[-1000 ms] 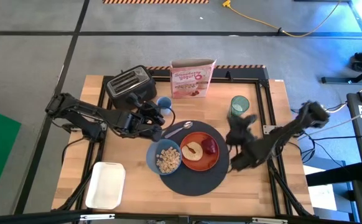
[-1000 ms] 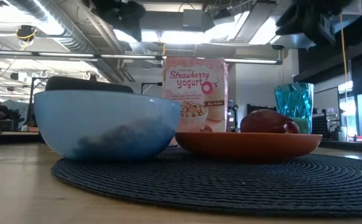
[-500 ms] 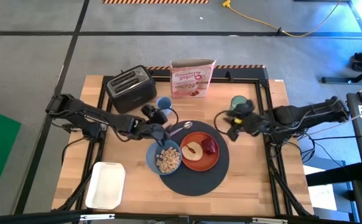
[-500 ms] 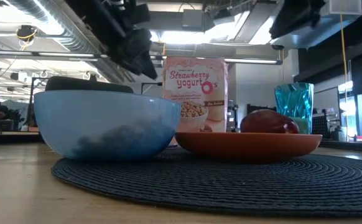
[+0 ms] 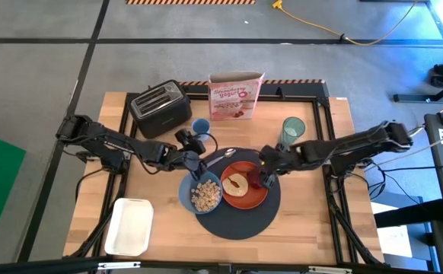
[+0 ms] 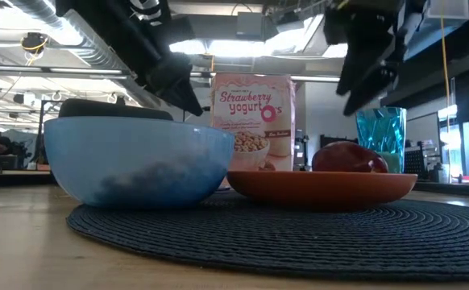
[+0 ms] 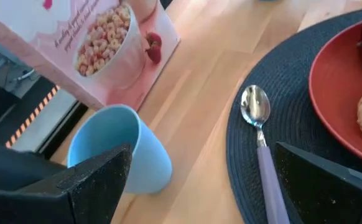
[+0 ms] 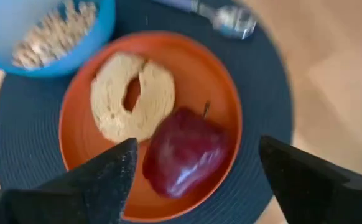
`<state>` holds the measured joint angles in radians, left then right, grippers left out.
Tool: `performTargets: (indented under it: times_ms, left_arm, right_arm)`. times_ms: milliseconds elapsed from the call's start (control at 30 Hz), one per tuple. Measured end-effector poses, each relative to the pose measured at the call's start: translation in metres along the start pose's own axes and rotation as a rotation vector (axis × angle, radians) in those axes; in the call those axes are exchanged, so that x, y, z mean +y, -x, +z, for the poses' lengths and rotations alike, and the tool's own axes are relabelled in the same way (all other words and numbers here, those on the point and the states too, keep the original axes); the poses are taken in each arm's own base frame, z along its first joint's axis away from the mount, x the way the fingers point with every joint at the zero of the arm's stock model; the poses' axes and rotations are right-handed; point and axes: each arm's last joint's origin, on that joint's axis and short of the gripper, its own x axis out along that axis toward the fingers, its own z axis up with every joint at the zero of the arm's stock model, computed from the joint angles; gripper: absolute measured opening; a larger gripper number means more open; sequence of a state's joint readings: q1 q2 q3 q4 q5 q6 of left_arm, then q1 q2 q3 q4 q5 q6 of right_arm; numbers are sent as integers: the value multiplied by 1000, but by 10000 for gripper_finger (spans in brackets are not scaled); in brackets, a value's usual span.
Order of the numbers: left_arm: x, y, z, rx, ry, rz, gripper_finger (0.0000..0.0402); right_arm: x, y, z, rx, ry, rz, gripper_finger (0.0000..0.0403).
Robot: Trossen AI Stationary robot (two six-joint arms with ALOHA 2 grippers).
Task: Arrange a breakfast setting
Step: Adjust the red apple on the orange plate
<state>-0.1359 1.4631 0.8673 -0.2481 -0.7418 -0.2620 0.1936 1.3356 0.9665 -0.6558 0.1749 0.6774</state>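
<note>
Over the plate, right gripper hangs just above the apple, fingers spread to either side of it and nothing held. Apple lies on the plate's right side, beside the toast. Left gripper, fingers also spread and empty, sits by the spoon, farther from the apple.

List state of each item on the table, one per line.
blue bowl: upright on mat, cereal inside
orange plate: on mat, holds toast and red apple
metal spoon: flat on mat edge
green cup: upright, off mat
small blue cup: upright, empty
cereal box: standing
right gripper: open over apple
left gripper: open
</note>
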Motion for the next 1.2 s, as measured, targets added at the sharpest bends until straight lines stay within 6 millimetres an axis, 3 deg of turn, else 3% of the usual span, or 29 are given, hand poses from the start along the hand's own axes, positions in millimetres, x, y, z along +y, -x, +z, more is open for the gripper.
performTargets:
  times_ms: [200, 533, 900, 1200]
  left_arm:
    - [4, -4, 3, -13, 14, 13, 386]
    - [1, -4, -6, 2, 2, 9, 386]
    - [-2, -2, -18, 14, 11, 22, 386]
    - [-2, -2, -18, 11, 17, 26, 386]
  right_arm:
    - [8, -27, -3, 112, -75, 48, 335]
    - [-13, -43, 12, 144, -271, 9, 335]
    - [-13, -73, 7, 242, -271, 3, 335]
    - [-15, -77, 7, 206, -247, -57, 330]
